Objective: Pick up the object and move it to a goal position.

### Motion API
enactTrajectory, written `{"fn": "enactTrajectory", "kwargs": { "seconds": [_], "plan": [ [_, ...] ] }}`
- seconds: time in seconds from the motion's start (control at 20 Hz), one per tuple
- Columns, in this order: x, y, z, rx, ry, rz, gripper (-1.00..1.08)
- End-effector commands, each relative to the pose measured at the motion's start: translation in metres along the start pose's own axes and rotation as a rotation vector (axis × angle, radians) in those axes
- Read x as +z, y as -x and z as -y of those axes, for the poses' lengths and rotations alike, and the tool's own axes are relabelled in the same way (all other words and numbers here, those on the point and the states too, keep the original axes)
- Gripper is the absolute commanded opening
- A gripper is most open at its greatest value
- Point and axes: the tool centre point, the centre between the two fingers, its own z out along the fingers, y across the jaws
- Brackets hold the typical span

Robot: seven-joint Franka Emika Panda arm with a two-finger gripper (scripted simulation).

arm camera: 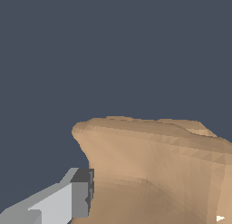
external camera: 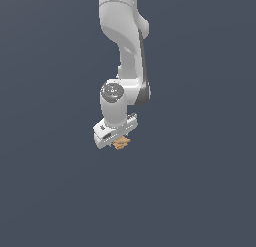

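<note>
**Q:** What is shown beneath the arm, and where is the task's thing located?

**A:** In the exterior view, the white gripper (external camera: 119,139) is pointed downward, tilted slightly, with the object (external camera: 121,143), a small tan-orange lump with folded lobes, seen directly under the gripper head and touching it. A plain dark background (external camera: 50,191) surrounds both; no goal marker can be made out.

**Q:** How are the jaws set?

**A:** In the wrist view, one grey finger (arm camera: 80,196) is seen pressed against the side of the object (arm camera: 154,168), which fills much of that picture. The opposite finger is not shown. The jaws are judged to be clenched on the object, since contact is visible on one side and the lump sits between the fingers rather than beside them.

**Q:** Why is it held this way?

**A:** A grip from above across the lump's narrow width is presumably favoured, because its irregular lobes offer few flat faces. Whether the object is lifted or resting cannot be told, as no surface or shadow is rendered.

**Q:** What could go wrong?

**A:** Slippage or rotation on the uneven surface is conceivable during transport.
</note>
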Motion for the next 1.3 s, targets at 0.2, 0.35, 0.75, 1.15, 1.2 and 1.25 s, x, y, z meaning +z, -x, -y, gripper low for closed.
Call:
{"fn": "enactTrajectory", "kwargs": {
  "seconds": [0.2, 0.35, 0.75, 1.15, 1.2, 1.25],
  "plan": [
    [-0.048, 0.005, -0.012, 0.000, 0.000, 0.000, -1.00],
    [-0.077, 0.009, -0.019, 0.000, -0.001, 0.000, -1.00],
    [-0.139, 0.014, -0.035, 0.001, -0.002, 0.002, -1.00],
    [-0.163, 0.015, -0.042, 0.001, -0.003, 0.003, -1.00],
    [-0.163, 0.015, -0.043, 0.001, -0.003, 0.003, -1.00],
    [-0.163, 0.015, -0.043, 0.001, -0.003, 0.003, -1.00]
  ]
}}
